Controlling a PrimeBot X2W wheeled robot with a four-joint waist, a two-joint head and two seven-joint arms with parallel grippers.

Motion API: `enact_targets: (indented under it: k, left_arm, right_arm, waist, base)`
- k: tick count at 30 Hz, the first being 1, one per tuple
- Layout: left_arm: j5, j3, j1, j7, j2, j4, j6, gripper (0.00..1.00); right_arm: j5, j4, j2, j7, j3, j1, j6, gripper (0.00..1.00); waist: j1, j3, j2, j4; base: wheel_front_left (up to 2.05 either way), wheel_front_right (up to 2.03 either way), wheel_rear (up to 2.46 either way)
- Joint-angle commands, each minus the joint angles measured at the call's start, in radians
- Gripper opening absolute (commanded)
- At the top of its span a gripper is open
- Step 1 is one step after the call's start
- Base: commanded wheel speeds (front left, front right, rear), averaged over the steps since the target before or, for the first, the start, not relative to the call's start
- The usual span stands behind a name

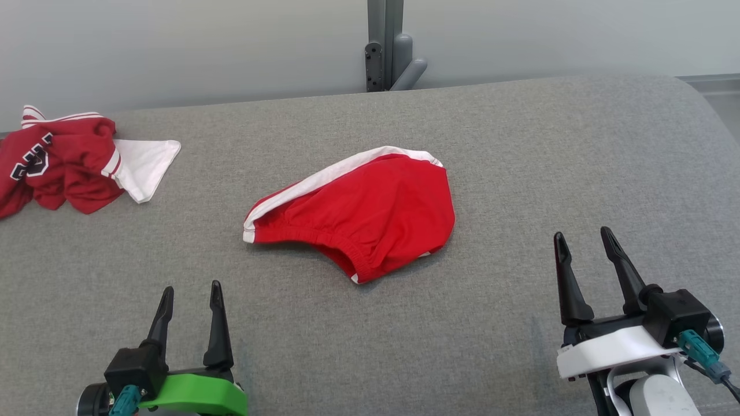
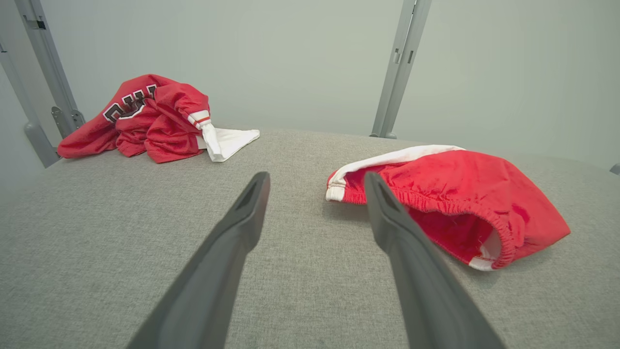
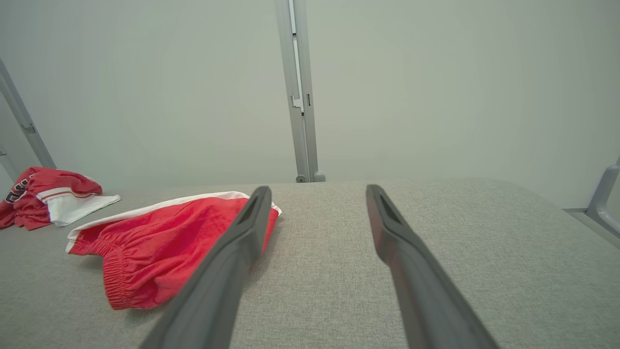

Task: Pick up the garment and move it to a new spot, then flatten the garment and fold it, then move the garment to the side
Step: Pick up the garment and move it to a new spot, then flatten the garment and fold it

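Garment (image 1: 364, 214), a pair of bright red shorts with a white side stripe and a gathered elastic waistband, lies loosely bunched near the middle of a grey fabric-covered table (image 1: 520, 144). The white stripe runs along its far edge, and the waistband faces the robot's near left. Nothing touches it.

Left gripper (image 1: 192, 287), on a green mount, hovers low at the near left of the head view. Its two dark fingers are spread apart and hold nothing. In the left wrist view the garment lies just beyond the right-hand finger, not touching it.

Right gripper (image 1: 582, 233), on a white mount, hovers at the near right, well apart from the garment. Its fingers are also spread wide and hold nothing. In the right wrist view the garment lies off to the left, partly hidden behind one finger.

At the far left of the table sits a crumpled red and white jersey (image 1: 63, 167) with dark lettering, well apart from the garment. A grey metal post (image 1: 384, 46) stands behind the table against a pale wall.
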Motion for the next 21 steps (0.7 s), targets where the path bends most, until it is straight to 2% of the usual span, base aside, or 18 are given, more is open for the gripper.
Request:
enact_targets:
  k: [1,21]
  left_arm:
    - [0.006,0.005,0.009,0.000,0.001,0.001,0.003,1.00]
    - [-0.004,-0.012,-0.017,0.000,0.001,0.020,0.005,1.00]
  right_arm:
    - [0.009,0.000,-0.002,-0.003,0.001,0.005,0.000,1.00]
    - [0.006,-0.001,-0.002,-0.003,-0.002,-0.010,0.000,1.00]
  waist:
    - [0.0000,0.000,0.0014,0.000]
    - [0.0000,0.017,0.0014,-0.001]
  base:
    - [0.00,0.00,0.00]
    - [0.00,0.00,0.00]
